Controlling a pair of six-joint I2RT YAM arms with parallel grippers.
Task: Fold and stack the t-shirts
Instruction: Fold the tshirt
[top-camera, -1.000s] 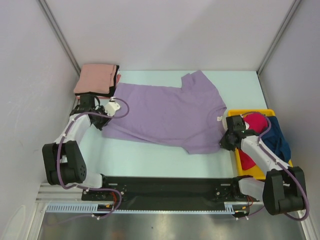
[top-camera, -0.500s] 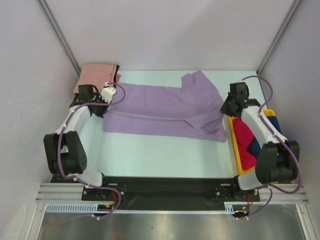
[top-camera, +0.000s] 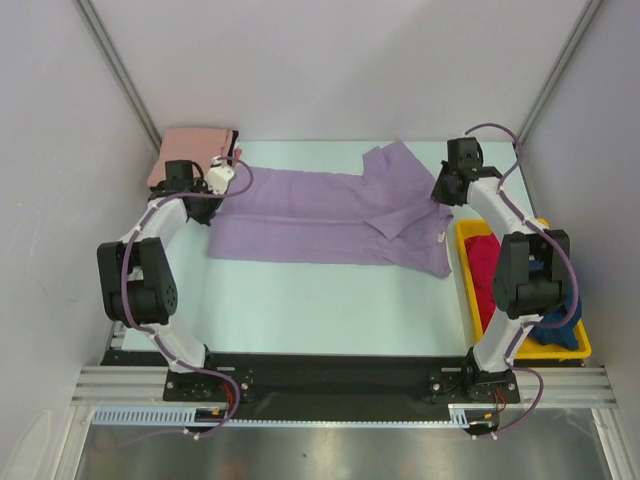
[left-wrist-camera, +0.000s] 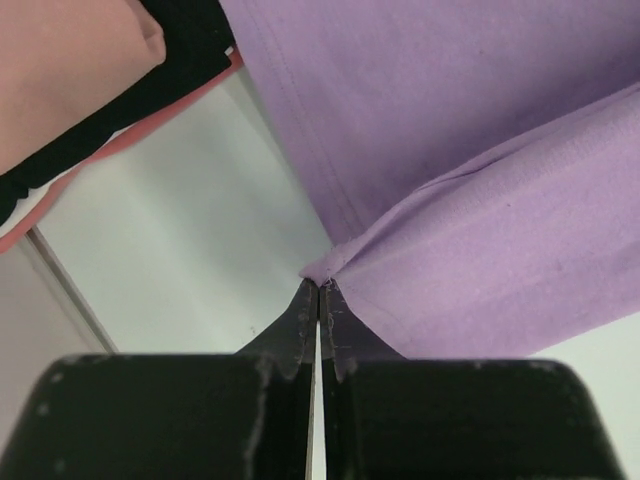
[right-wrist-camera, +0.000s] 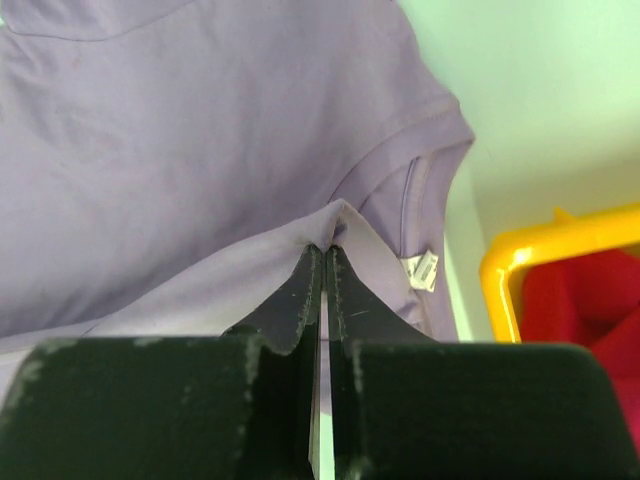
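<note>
Left hand (left-wrist-camera: 318, 289) tight on lavender t-shirt (left-wrist-camera: 450, 130)

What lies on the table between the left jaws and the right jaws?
Only the purple shirt, as the top view shows; the left jaws and right jaws are shut on its edges.

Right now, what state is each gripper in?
Left gripper: closed, pinching an edge of the lavender t-shirt.
Right gripper: closed, pinching a fold of the same shirt.
</note>
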